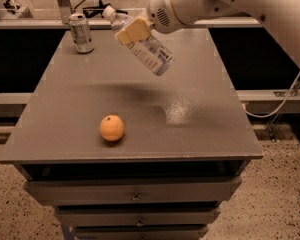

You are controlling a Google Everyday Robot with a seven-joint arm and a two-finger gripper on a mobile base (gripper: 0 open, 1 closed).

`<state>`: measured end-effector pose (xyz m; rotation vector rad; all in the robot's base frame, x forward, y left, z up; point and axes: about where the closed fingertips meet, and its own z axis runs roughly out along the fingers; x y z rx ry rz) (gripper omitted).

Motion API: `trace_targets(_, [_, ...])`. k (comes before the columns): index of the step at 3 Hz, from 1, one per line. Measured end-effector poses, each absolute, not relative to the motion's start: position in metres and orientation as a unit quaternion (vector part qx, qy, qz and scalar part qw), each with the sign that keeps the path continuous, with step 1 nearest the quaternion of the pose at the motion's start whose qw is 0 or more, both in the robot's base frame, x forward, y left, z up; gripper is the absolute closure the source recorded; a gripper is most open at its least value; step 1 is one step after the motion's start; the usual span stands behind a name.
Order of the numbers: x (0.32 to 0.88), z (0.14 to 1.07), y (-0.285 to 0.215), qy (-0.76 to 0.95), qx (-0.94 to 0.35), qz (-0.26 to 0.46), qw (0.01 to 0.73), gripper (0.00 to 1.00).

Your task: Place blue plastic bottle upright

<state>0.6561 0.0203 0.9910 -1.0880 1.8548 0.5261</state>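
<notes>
The blue plastic bottle (149, 51) is a clear bluish bottle with a white cap and a printed label. It hangs tilted in the air above the far middle of the grey table (200, 124), cap up and to the left, base down and to the right. My gripper (133, 30) is shut on its upper part, near the neck, with a tan pad across the front. The white arm reaches in from the upper right.
A short silver drink can (82, 32) stands upright at the table's far left corner. An orange (112, 128) lies near the front left. Drawers sit under the tabletop. A chair base and a rail lie behind the table.
</notes>
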Motion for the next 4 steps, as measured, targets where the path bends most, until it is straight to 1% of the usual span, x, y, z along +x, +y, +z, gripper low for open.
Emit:
trace_targets(1, [0.658,1.005,-0.007,0.696,-0.414,0.297,0.505,1.0])
trace_targets(2, [0.651,1.01,-0.037,0.633,-0.401,0.365,0.553,1.0])
trace_targets(3, [0.639,1.002,-0.059,0.563,-0.406,0.404,0.596,1.0])
trace_targets(4, [0.626,0.987,-0.071,0.51,-0.412,0.414,0.631,1.0])
